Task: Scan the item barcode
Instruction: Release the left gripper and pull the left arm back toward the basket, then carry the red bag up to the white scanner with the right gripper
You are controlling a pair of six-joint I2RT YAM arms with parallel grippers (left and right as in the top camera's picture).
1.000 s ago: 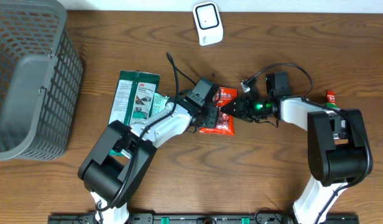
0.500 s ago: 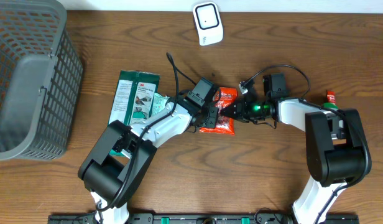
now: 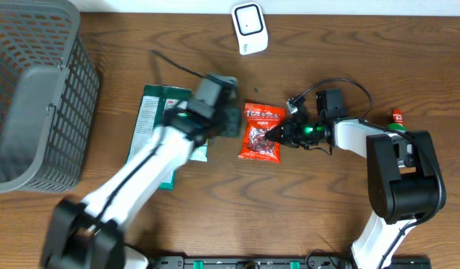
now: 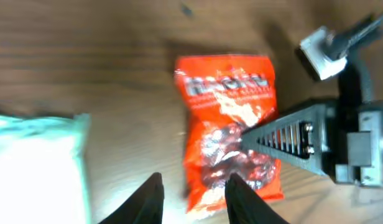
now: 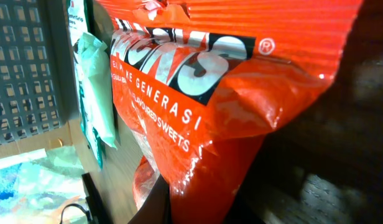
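The right gripper [image 3: 273, 135] pinches the red bag [image 3: 260, 123] of sweets on the table [image 3: 327, 209], the left gripper [image 4: 193, 182] hangs parted beside it, and the grey basket [image 3: 75, 112] sits well apart.

On red bag [image 5: 241, 93]: "GENERASI", "SWEETS", prob.

Both arms are wearing white shells between bulky black joint housings. The left arm [image 3: 144, 168] is showing up smeared in the overhead view. The right arm [image 3: 355, 134] is glowing green from a small light [image 3: 312, 129] near its wrist, and a thin black cable [image 3: 342, 81] is looping above it from a black box [image 3: 333, 99]. The right gripper [image 3: 275, 134] is showing black, tapered jaws slotted like a grille. The left gripper [image 4: 193, 183] is showing two dark, curved jaws.
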